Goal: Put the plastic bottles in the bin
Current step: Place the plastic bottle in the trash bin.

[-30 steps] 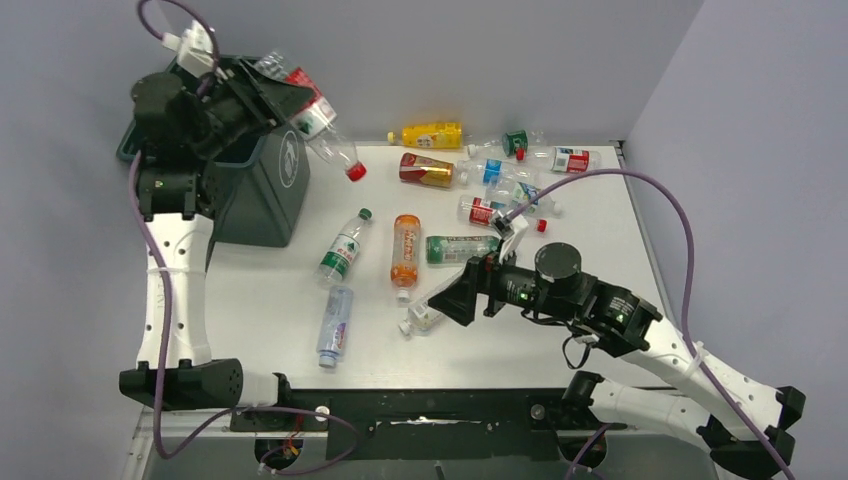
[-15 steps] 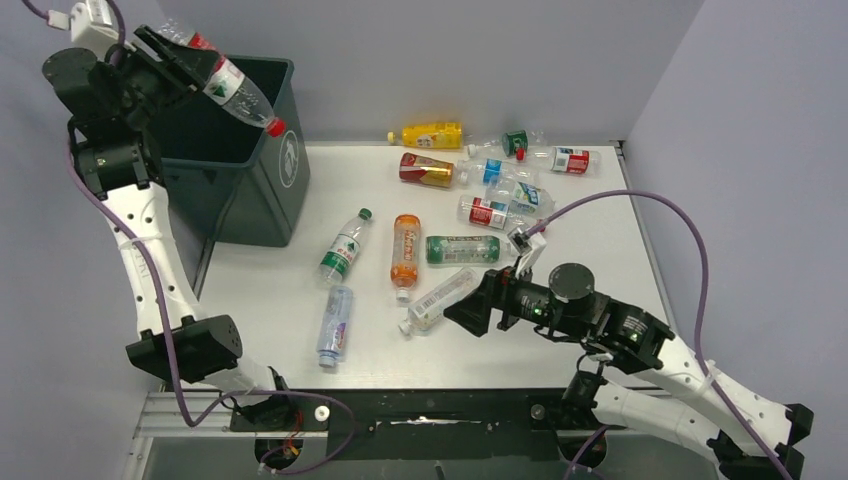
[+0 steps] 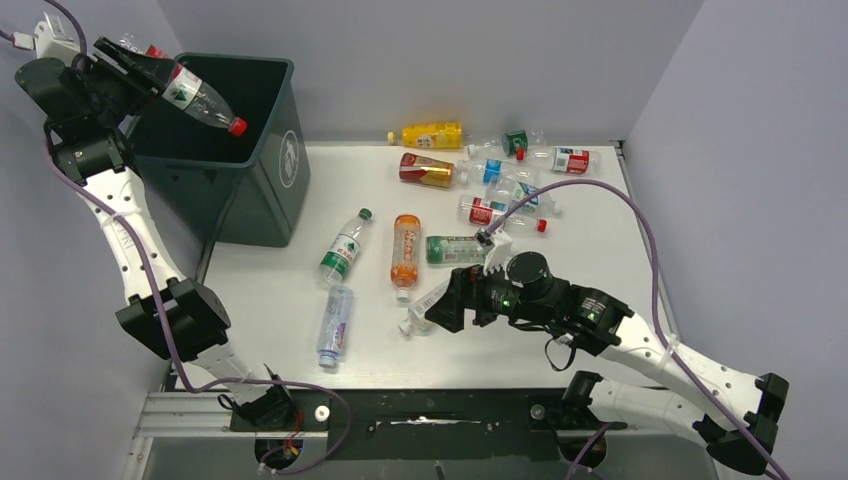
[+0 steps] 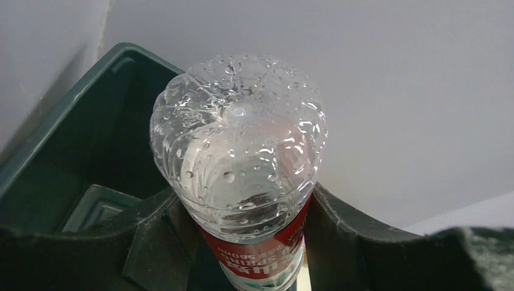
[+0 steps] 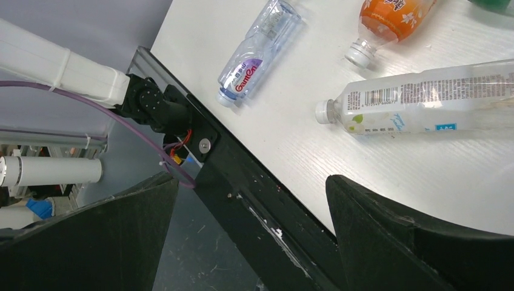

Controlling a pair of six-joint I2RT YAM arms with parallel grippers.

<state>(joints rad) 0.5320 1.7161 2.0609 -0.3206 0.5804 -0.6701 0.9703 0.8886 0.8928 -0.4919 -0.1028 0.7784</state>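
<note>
grey walls box in a white table (image 3: pixel 260 300), with the big dark green tapered plastic bin (image 3: pixel 262 195) in the far left corner. the left gripper (image 3: pixel 133 66) is clenched around a clear thin-walled plastic bottle with a red label and red cap (image 3: pixel 195 97), holding it up over the bin's mouth and tilted so the cap points down into the opening.

my take on doing this bit right: the cap end is well over the hole, but the fat base sits back by the left rim near the fingers. i'd nudge it toward the middle before letting go, so it drops in instead of clipping the edge. then just open and let it slide out cap first. the bin looks deep, so no need to lower it.

material-wise, the left wrist view shows the petal-shaped base beaded with droplets. it looks glossy and probably slippery, and likely squashes if squeezed hard. the bin looks matte and rigid.

the right gripper (image 3: pixel 447 308) is spread wide with nothing in it, hovering well above the table near a clear bottle with a white printed label (image 5: pixel 424 97) lying flat. round bottles like that probably roll, so straddle it across the body. plenty more bottles are scattered on the table.
</note>
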